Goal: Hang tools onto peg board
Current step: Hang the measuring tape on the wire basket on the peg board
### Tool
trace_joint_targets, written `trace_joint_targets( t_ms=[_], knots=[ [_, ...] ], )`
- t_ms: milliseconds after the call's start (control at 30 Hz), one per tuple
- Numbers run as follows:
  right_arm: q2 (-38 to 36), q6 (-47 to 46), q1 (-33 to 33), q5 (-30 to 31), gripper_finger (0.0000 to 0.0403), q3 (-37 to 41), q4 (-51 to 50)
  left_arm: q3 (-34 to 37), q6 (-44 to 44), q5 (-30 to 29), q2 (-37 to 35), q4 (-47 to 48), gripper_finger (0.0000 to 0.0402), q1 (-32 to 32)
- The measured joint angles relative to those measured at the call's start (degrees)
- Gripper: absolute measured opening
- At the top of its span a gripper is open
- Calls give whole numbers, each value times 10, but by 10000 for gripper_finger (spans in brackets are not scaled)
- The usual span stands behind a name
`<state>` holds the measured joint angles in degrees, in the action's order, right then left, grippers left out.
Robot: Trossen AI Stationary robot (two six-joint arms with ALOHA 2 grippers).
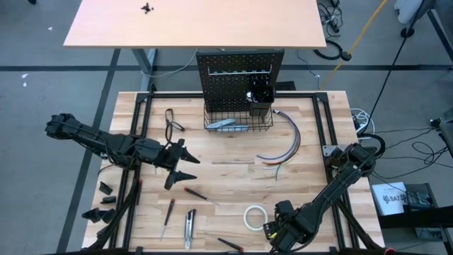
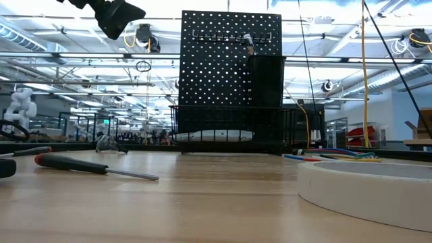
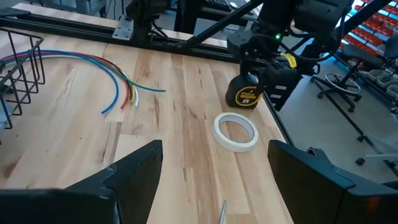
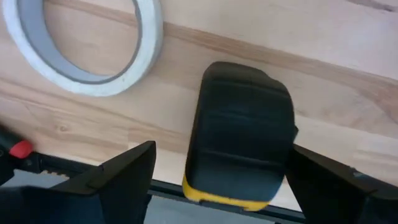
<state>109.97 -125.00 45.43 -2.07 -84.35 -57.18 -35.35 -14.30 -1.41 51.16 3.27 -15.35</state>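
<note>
Two jaws of the right gripper [image 4: 214, 171] stand spread wide, one on each side of the tape measure [image 4: 241, 140], which lies directly between them on the table edge, not yet clamped as far as the wrist view shows. That tape measure looks like the heaviest small thing here: a stiff, blocky case, black with a yellow edge, probably smooth and a bit slippery, so the flat broad sides seem the safest place to pinch, low enough that it cannot roll out. Just beside the gripper, toward the table's middle, lies the tape roll [image 1: 254, 217] (light, rigid enough, easy to hook by its rim). The left gripper [image 1: 180, 164] hovers released and empty above the boards, with a screwdriver [image 1: 196, 193] just below it and a knife [image 1: 189, 228] farther toward the near edge. Far ahead of both grippers the peg board [image 1: 239, 74] stands upright at the table's back, its basket [image 1: 237, 125] already holding a grey tool. The table [image 1: 226, 180] is pale wood planking, level and dry-looking, with coloured wires [image 1: 284, 145] lying loose between the right gripper and the board. Beyond it the low view shows a large bright workshop hall.
</note>
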Motion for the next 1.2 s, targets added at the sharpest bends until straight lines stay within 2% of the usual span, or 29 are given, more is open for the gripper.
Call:
trace_joint_targets(
  t_ms=[167, 367, 433, 567, 800, 900, 1200],
  knots=[
    [-3, -15, 0, -31, 339, 28, 20, 0, 6, 0, 0, 1, 292, 0],
    [1, -12, 2, -32, 334, 45, 14, 0, 17, -3, 0, 2, 292, 1],
    [2, -6, -3, -29, 317, 45, 18, 0, 17, -4, 0, 3, 292, 3],
    [1, -11, -10, -25, 256, 44, 34, 0, 17, -4, 0, 5, 292, 9],
    [1, -12, -21, -31, 253, 44, 36, 0, 17, -4, 0, 20, 292, 22],
    [-1, 6, -27, -24, 253, 34, 22, 0, 17, -2, 0, 17, 292, 26],
    [-40, 101, -64, -11, 253, -46, -107, 0, 12, 73, 0, -50, 292, 68]
  ],
)
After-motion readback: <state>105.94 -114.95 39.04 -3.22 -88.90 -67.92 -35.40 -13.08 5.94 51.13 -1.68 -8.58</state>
